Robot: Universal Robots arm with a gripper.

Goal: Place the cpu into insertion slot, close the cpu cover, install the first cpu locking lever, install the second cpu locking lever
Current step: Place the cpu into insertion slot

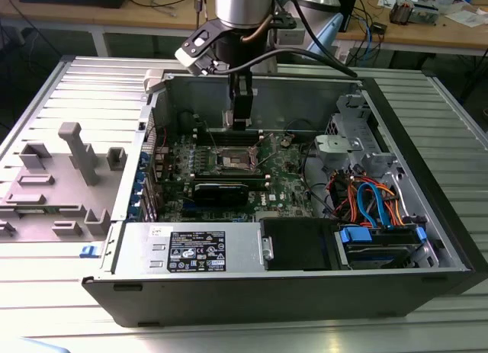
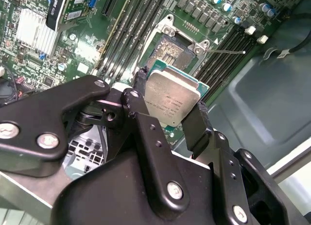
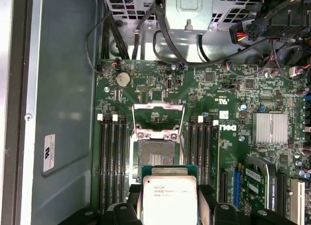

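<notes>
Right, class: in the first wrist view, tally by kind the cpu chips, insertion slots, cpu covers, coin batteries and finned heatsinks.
cpu: 1
insertion slot: 1
cpu cover: 1
coin battery: 1
finned heatsink: 1
Total: 5

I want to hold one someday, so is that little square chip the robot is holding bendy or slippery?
Probably stiff, not bendy: the cpu looks flat though the gripper pinches its edges. Likely light, since it looks thin. Its smooth metal top might be slippery, so edges seem safer to grip.
</notes>
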